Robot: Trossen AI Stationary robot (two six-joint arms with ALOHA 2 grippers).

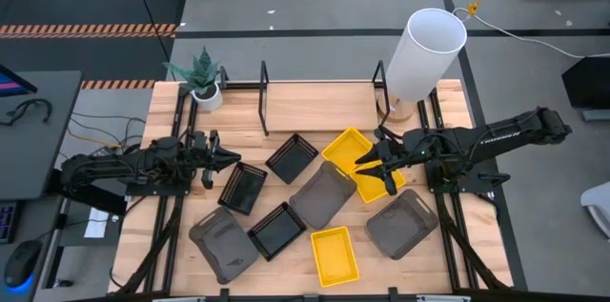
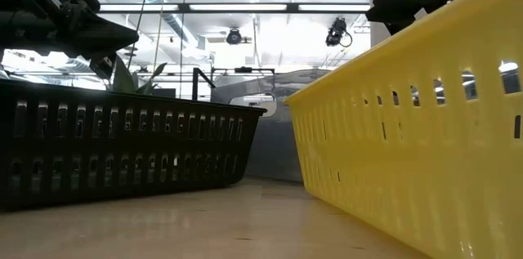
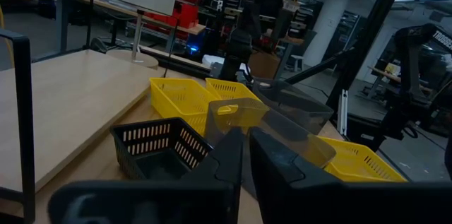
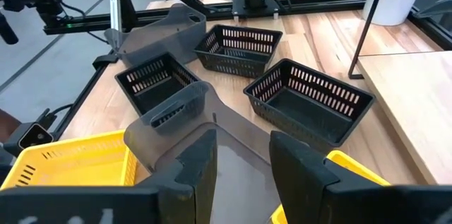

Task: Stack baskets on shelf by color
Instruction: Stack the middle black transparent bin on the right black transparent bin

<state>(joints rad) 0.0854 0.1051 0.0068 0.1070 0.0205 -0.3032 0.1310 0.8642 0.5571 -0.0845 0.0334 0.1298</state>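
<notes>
Nine baskets lie scattered on the table in front of the shelf (image 1: 319, 107), a light-wood board with black uprights along the far side. Three are yellow (image 1: 346, 147) (image 1: 335, 255) (image 1: 379, 186), three black and slatted (image 1: 293, 157) (image 1: 244, 188) (image 1: 278, 231), three grey (image 1: 322, 194) (image 1: 224, 242) (image 1: 402, 223). My right gripper (image 1: 370, 167) (image 4: 244, 146) hangs open above the two far yellow baskets, pointing toward the table's left, with nothing between its fingers. My left gripper (image 1: 232, 157) (image 3: 246, 164) is shut and empty, held level above the table's left part, near a black basket.
A white cylinder (image 1: 426, 52) stands at the shelf's right end and a potted plant (image 1: 203, 83) at its left end. In the low view a black basket (image 2: 122, 153) and a yellow one (image 2: 409, 128) stand close to the near edge, bare wood between them.
</notes>
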